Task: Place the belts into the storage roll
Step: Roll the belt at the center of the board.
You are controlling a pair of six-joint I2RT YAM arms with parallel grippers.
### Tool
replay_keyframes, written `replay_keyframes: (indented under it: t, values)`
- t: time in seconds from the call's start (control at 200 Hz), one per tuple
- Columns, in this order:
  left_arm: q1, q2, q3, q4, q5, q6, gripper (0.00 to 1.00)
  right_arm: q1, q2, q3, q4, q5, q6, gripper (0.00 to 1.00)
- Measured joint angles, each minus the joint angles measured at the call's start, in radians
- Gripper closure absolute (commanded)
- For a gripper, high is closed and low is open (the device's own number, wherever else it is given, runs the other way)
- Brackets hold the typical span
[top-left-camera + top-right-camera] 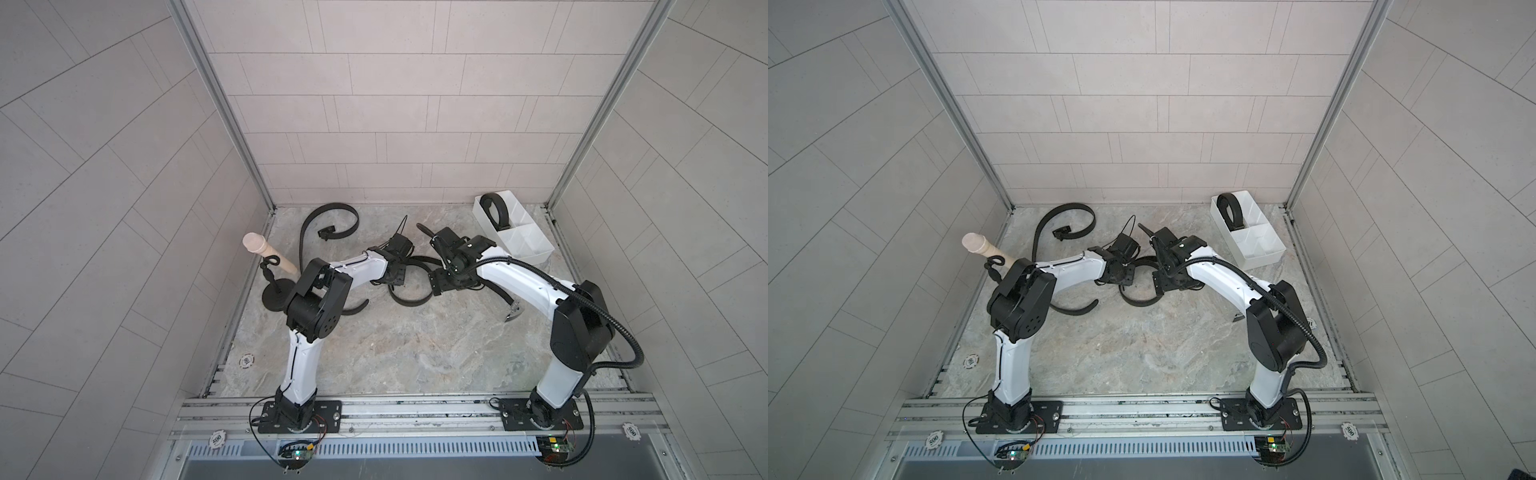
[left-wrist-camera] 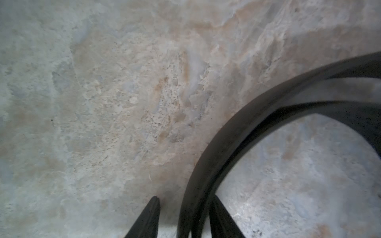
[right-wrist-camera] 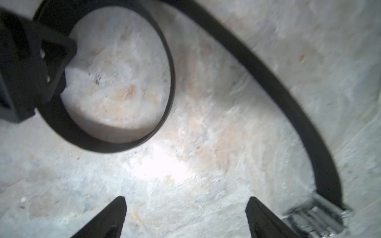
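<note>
At the far left is the black stand (image 1: 276, 297) with a beige peg. Near the back wall one loose belt (image 1: 328, 205) curls on the table, its strap running forward under the left arm. Next comes the left gripper (image 2: 185, 197). Its fingers are partly spread. The strap of the middle belt (image 2: 210, 152) stands on edge between them, close against one finger, with a gap at the other. This belt makes a loop between the two arms, then runs off to the right. The right gripper (image 3: 186, 198) is spread wide and holds nothing. The belt's silver buckle (image 3: 315, 216) lies just beside one of its fingers. I think the left arm should pinch first. At the far right, the white storage tray (image 1: 528, 254) holds one coiled belt (image 1: 505, 212) in its back compartment.
</note>
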Motion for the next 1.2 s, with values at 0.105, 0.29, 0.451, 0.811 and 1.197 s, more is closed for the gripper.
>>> replay_keyframes:
  t: [0.105, 0.29, 0.451, 0.811, 1.197]
  values:
    - [-0.003, 0.006, 0.013, -0.016, 0.002, 0.010, 0.57, -0.095, 0.076, 0.070, 0.029, 0.002, -0.098, 0.14]
    - [-0.005, 0.016, 0.036, -0.043, -0.001, 0.017, 0.57, -0.200, 0.307, 0.265, 0.045, -0.053, -0.227, 0.20]
    - [-0.018, 0.045, 0.093, -0.096, -0.007, 0.035, 0.55, -0.196, 0.457, 0.343, 0.039, -0.083, -0.284, 0.40]
    - [-0.094, 0.196, 0.382, -0.354, -0.036, 0.129, 0.54, -0.203, 0.400, 0.194, 0.061, -0.093, -0.233, 0.75]
    - [-0.042, 0.341, 0.644, -0.516, -0.045, 0.139, 0.65, -0.211, 0.205, -0.111, 0.132, -0.114, -0.113, 0.80]
